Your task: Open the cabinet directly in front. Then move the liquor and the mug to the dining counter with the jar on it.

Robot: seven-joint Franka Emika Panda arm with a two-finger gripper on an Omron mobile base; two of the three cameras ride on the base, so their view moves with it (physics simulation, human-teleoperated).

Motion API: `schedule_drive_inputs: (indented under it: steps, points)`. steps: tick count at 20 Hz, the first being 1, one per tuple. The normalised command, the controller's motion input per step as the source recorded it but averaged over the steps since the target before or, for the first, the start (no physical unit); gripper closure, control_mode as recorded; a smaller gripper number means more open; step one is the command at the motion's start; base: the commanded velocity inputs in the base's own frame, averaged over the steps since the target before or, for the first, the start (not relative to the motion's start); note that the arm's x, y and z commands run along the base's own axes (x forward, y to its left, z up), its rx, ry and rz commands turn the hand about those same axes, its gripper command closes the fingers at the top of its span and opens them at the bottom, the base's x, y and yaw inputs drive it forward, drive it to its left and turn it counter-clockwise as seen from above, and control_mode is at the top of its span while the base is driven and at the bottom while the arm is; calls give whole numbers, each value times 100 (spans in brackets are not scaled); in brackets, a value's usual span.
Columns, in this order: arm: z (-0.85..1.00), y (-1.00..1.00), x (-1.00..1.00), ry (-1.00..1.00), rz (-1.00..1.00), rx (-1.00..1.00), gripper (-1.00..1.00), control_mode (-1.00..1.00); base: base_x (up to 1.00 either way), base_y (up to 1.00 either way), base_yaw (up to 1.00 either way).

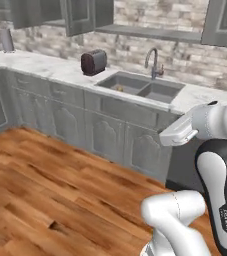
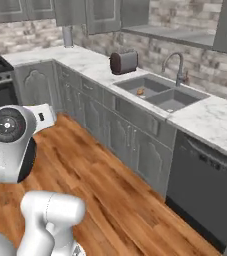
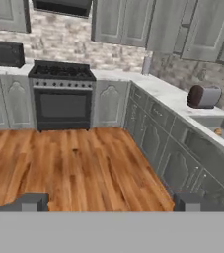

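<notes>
Grey wood-grain wall cabinets [image 1: 80, 17] hang over the marble worktop, and the cabinet doors [image 3: 128, 22] also appear at the top of the hand view. One door [image 3: 167, 24] near the corner stands at an angle to the others. My gripper [image 3: 111, 202] is open, its two dark fingertips [image 3: 32, 202] wide apart with nothing between them. It hangs over the wood floor, well away from the cabinets. The liquor, the mug, the jar and the dining counter are out of view.
A dark toaster [image 1: 93, 62] stands on the worktop left of the double sink [image 1: 140, 87] and its faucet [image 1: 153, 62]. A black stove [image 3: 63, 96] fills the far corner run. A dishwasher [image 2: 205, 175] sits right of the sink. Open wood floor [image 1: 50, 190] lies before the base cabinets.
</notes>
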Motion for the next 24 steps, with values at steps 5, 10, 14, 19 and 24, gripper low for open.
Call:
schedule_drive_inputs:
  steps: [5, 10, 14, 19, 24]
  points:
    - [0, 0, 0, 0, 0, 0, -100, 100, 35, 3, -99]
    - [0, 0, 0, 0, 0, 0, -100, 100, 20, 2, -69]
    - [0, 0, 0, 0, 0, 0, -100, 100, 0, -1, -3]
    - [0, 0, 0, 0, 0, 0, -100, 100, 8, 77, 0]
    - [0, 0, 0, 0, 0, 0, -100, 100, 17, 100, -4]
